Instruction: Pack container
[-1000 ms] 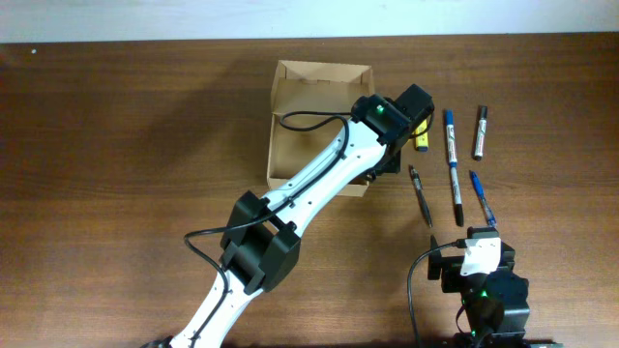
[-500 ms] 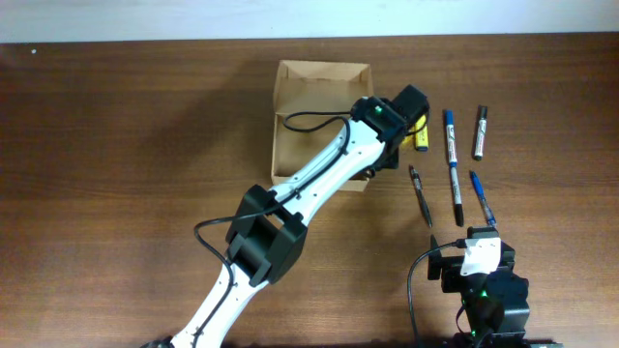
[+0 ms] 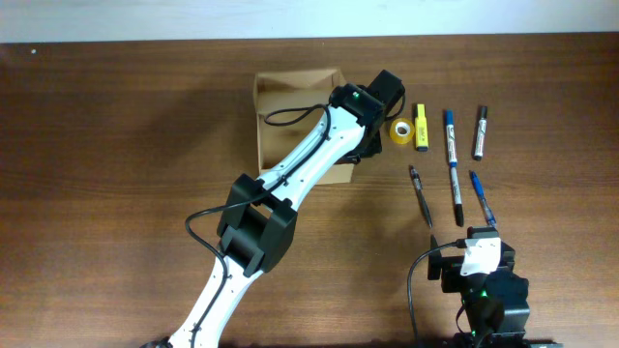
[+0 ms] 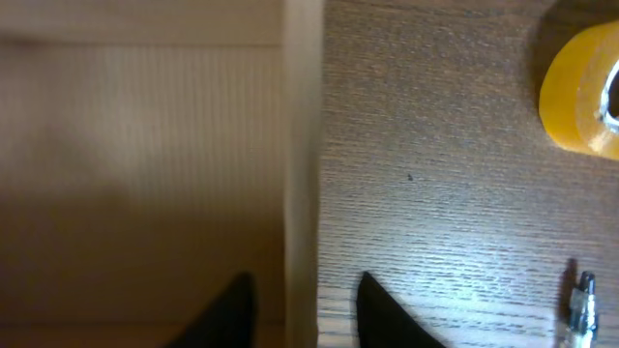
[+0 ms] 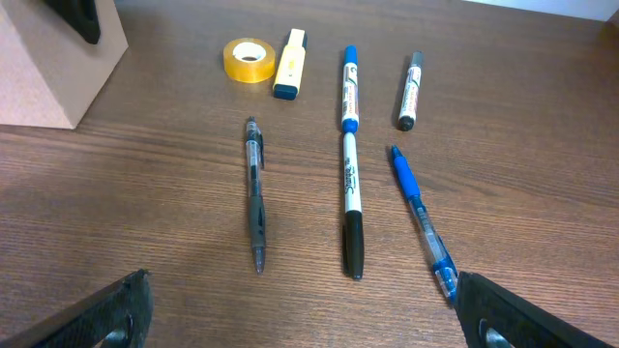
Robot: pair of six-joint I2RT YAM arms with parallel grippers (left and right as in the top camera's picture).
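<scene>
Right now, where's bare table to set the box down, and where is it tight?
Bare table lies left of the box, and in front of it beside the left arm. Right of the box it is crowded: tape, highlighter, markers and pens, down to the right gripper.

container (image 3: pixel 290 92) partly hidden by left arm (image 3: pixel 300 169)

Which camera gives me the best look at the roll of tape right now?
Right wrist: the whole tape roll lies unobstructed beside the yellow highlighter. Overhead shows it small, near the left gripper. Left wrist catches only its cropped edge.
</scene>
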